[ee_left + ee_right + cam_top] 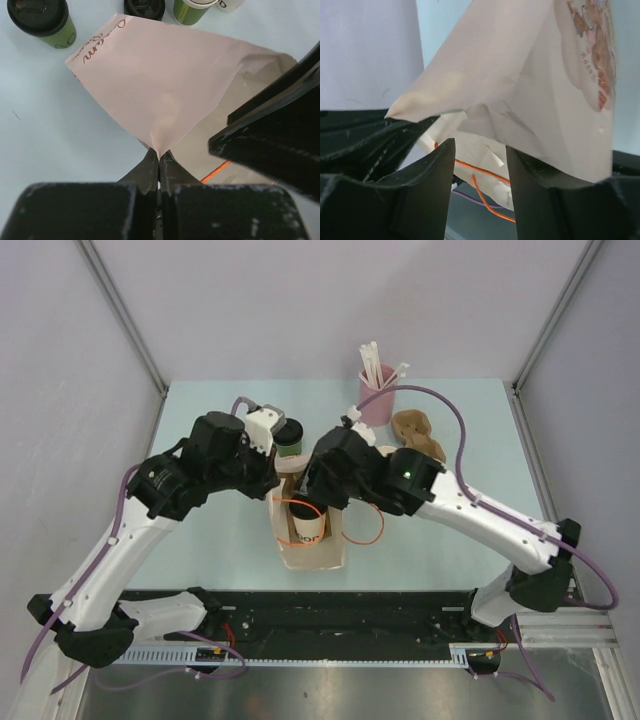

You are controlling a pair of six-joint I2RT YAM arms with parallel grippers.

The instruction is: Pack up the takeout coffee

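Bag [318, 552]: mouth held up by left gripper [159, 159], pinched shut on a paper corner.
Right gripper [480, 160]: jaws half apart at the mouth, nothing clearly held.
White cup [307, 524]: inside bag.
Green cup [288, 438]: on worktop [200, 430] behind.
Risk: corner slips or tears and the mouth collapses; a nudge tips the bag.
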